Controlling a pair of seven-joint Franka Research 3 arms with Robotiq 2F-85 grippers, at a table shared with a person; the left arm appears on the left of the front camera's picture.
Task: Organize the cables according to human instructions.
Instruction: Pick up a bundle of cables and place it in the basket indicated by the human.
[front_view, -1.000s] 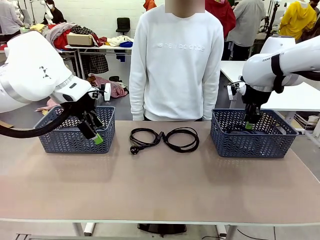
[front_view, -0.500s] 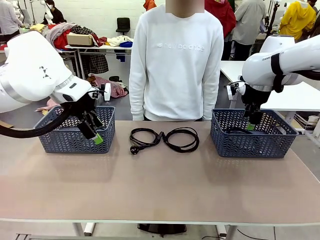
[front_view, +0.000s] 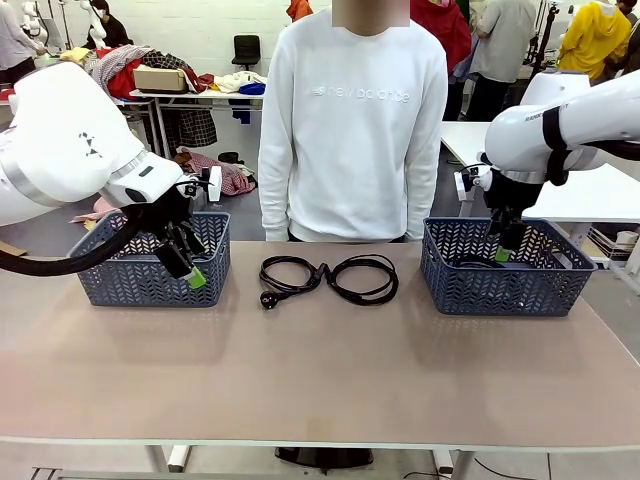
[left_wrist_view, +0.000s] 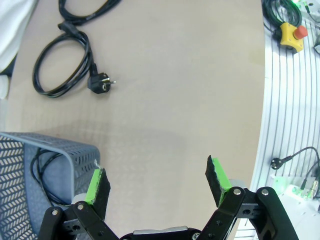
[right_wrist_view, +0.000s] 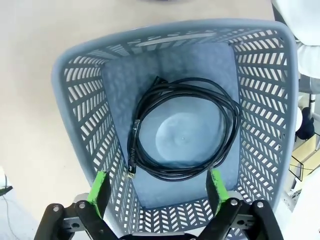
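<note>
Two black cables lie side by side mid-table: one coil with a plug (front_view: 290, 275) (left_wrist_view: 60, 65) and a second coil (front_view: 365, 278) to its right. A third cable (right_wrist_view: 182, 132) lies coiled on the floor of the right grey basket (front_view: 500, 295) (right_wrist_view: 80, 130). My right gripper (front_view: 503, 250) (right_wrist_view: 158, 187) hangs open just above it, holding nothing. The left gripper (front_view: 190, 268) (left_wrist_view: 157, 175) is open and tilted over bare table, in front of the left basket (front_view: 130, 285) (left_wrist_view: 55, 150). A cable (left_wrist_view: 40, 162) shows inside that basket.
A person in a white sweater (front_view: 350, 120) stands at the far edge behind the two loose coils. The near half of the table is bare. A yellow stop button (left_wrist_view: 291, 36) sits off the table's near side.
My right gripper has opened wider and risen slightly over the right basket, with the cable left lying inside. The left arm and the table coils have not moved.
</note>
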